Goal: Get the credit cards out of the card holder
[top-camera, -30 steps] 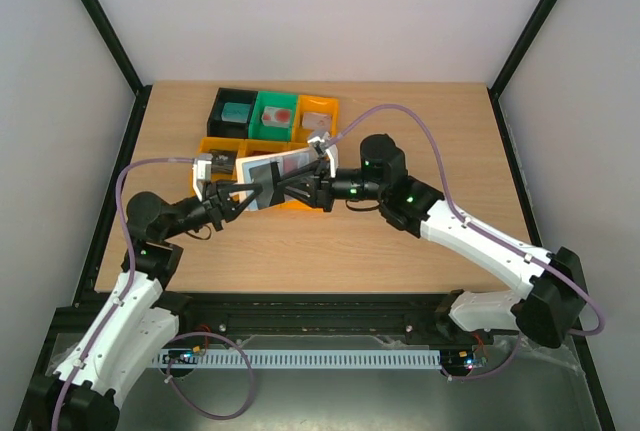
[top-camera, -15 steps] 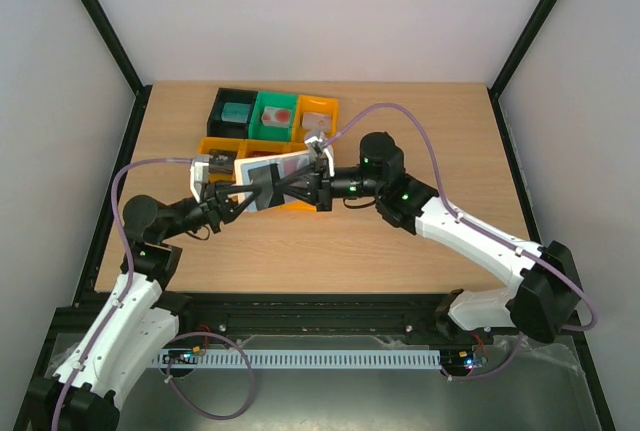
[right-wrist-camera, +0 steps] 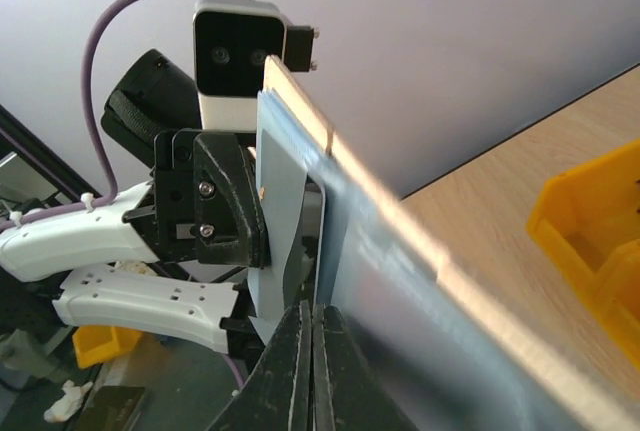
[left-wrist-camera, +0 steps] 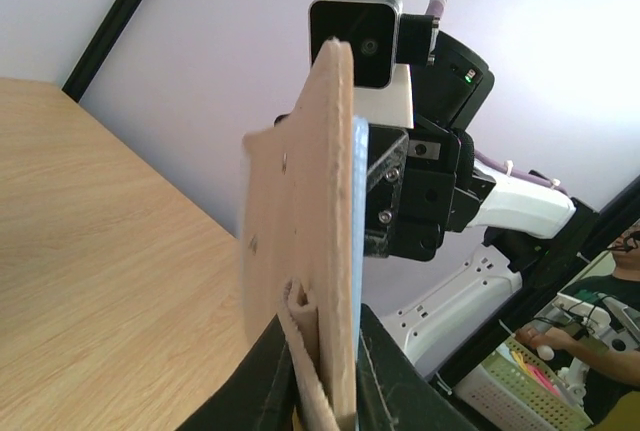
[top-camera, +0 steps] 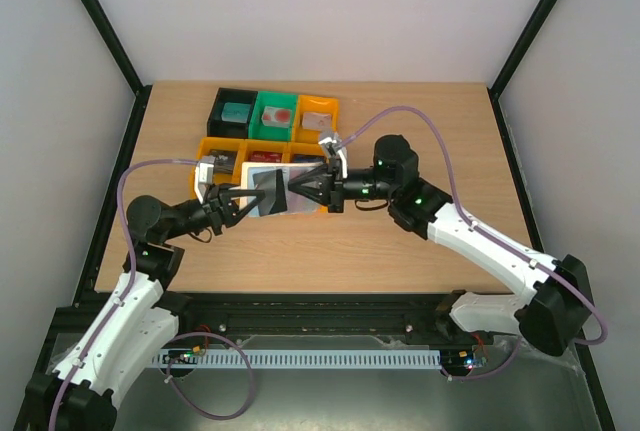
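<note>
The card holder (top-camera: 268, 189) is held up on edge above the table, just in front of the bins, between my two grippers. My left gripper (top-camera: 243, 198) is shut on its left edge; the left wrist view shows the tan outside (left-wrist-camera: 300, 221) clamped between the jaws (left-wrist-camera: 325, 391). My right gripper (top-camera: 298, 189) is at its open right side. In the right wrist view its jaws (right-wrist-camera: 312, 316) are pressed together on a thin pale sheet at the grey-blue pocket (right-wrist-camera: 290, 241), apparently a credit card. No teal or red card shows in the holder.
Orange bins (top-camera: 222, 146) stand right behind the holder. Further back are a black bin (top-camera: 233, 111) with a teal item, a green bin (top-camera: 275, 111) with a reddish item and an orange bin (top-camera: 318, 111). Bare wood table (top-camera: 400, 251) lies to the front and right.
The left gripper and the holder have hardly moved. The right arm has drawn back to the right, and the pale patch between the grippers looks a little wider.
</note>
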Motion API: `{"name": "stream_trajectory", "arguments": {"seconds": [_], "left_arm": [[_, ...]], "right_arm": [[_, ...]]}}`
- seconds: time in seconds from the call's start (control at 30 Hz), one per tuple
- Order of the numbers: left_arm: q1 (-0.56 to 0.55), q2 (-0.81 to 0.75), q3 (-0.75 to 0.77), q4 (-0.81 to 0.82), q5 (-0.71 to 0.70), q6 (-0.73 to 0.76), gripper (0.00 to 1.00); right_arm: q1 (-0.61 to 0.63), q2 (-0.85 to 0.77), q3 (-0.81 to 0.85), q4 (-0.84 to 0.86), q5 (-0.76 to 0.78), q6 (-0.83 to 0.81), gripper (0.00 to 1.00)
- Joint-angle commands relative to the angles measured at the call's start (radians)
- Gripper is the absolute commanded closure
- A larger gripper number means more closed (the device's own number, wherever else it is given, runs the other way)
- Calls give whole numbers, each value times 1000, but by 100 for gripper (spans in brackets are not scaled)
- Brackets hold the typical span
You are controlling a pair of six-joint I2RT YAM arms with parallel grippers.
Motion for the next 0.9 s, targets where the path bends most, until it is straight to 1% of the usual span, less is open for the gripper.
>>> {"name": "stream_trajectory", "arguments": {"seconds": [0.0,0.03,0.07,0.1,0.23,0.3,0.37,0.43,0.6,0.77,0.87], "left_arm": [[6,-8,-4,50,-2,-15,87],[6,-8,-5,51,-3,-16,89],[6,-8,-4,51,-4,-18,95],[7,-8,-3,53,-5,-17,97],[8,-9,-1,53,-19,-15,98],[10,-8,-3,62,-22,-16,98],[11,-7,-4,64,-20,-15,98],[10,-5,-3,70,-15,-15,98],[9,-7,-1,84,-8,-22,98],[8,-7,-4,85,-11,-20,98],[10,-6,-7,89,-8,-18,98]], "right_arm": [[-22,-40,-11,-17,2,-26,98],[-23,-41,-11,-19,-1,-26,98],[-23,-40,-10,-25,-2,-27,98],[-23,-38,-8,-28,-7,-28,98],[-21,-13,-2,-22,-72,2,98],[-13,-6,-16,15,-99,25,96],[6,-5,-20,35,-89,31,89],[21,6,-19,40,-64,29,85],[50,54,-8,61,-37,37,84],[82,78,9,112,-66,54,84],[94,83,12,131,-86,57,78]]}}
